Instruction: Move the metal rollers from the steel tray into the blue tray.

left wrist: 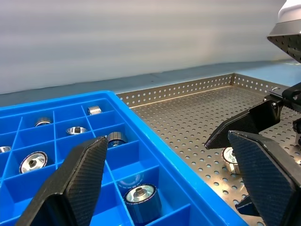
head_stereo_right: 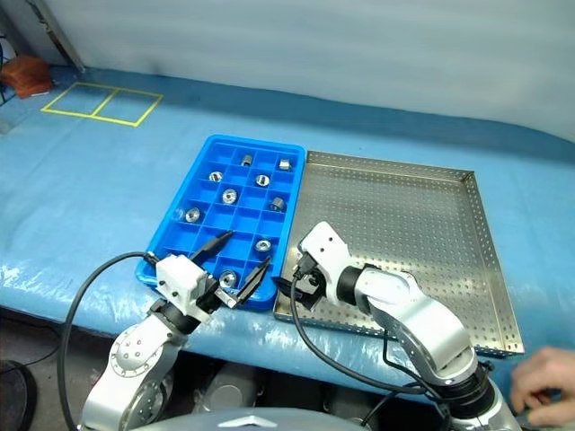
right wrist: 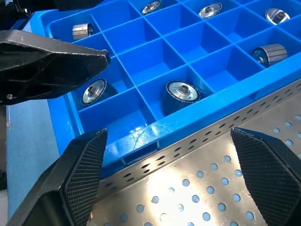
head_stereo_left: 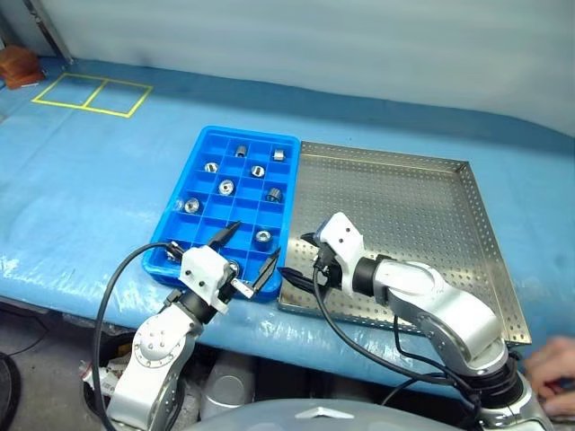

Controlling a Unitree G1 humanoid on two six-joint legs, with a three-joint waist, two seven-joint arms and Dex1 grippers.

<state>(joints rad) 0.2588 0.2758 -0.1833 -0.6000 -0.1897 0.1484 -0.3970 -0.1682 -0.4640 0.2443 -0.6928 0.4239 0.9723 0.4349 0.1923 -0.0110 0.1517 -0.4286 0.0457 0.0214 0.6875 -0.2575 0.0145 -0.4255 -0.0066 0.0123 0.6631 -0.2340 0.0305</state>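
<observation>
Both claws stand wide apart, holding nothing; the left claw [head_stereo_left: 246,253] hangs over the blue tray's [head_stereo_left: 193,166] near corner, the right claw [head_stereo_left: 301,272] over the steel tray's [head_stereo_left: 422,215] near corner; rollers [head_stereo_left: 226,188] sit in blue compartments; one roller [left wrist: 229,158] lies on the steel tray.

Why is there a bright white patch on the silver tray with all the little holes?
That is glare: in the right wrist view, light bounces off the steel tray and washes out a patch between the right gripper fingers. In the left wrist view, the tray looks evenly lit, and the metal rollers in the blue tray have shiny tops.
</observation>
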